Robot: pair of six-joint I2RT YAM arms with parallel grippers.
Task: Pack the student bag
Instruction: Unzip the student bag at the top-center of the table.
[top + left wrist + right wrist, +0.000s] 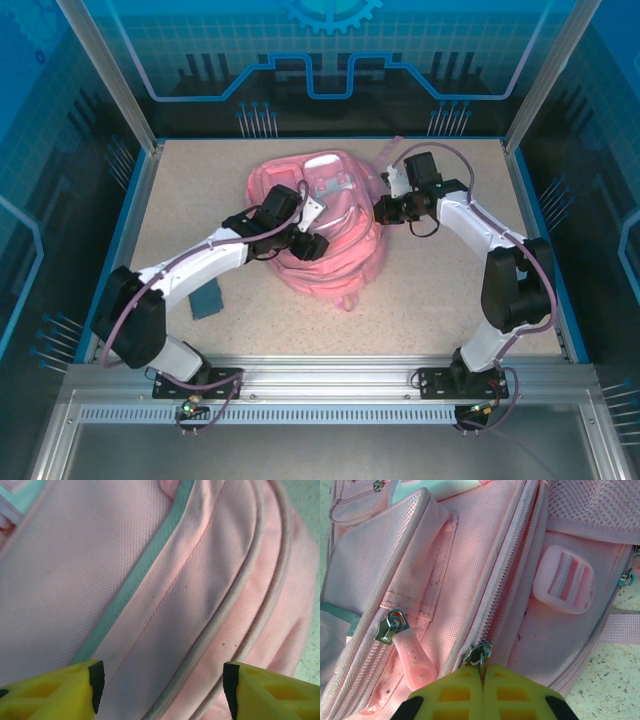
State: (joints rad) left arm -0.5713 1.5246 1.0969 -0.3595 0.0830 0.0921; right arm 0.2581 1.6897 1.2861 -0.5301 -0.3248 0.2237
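The student bag [330, 255], a big soft pink backpack, lies in the middle of the table. My left gripper [310, 243] hovers over its front panel. In the left wrist view that gripper [162, 685] is open, with bare pink fabric [150, 580] and a pale teal trim line between the pads. My right gripper [383, 210] is at the bag's right side. In the right wrist view it [482, 672] is shut on the pull of a metal zipper slider [479, 655]; the zip [512, 565] beyond it gapes open. A second slider with a pink rubber tab [412, 657] hangs free to the left.
A small dark blue booklet [207, 300] lies on the table under the left arm. A pale plastic buckle [563, 580] and a strap [620, 628] sit on the bag's side. Blue walls [135, 210] ring the speckled tabletop [450, 300].
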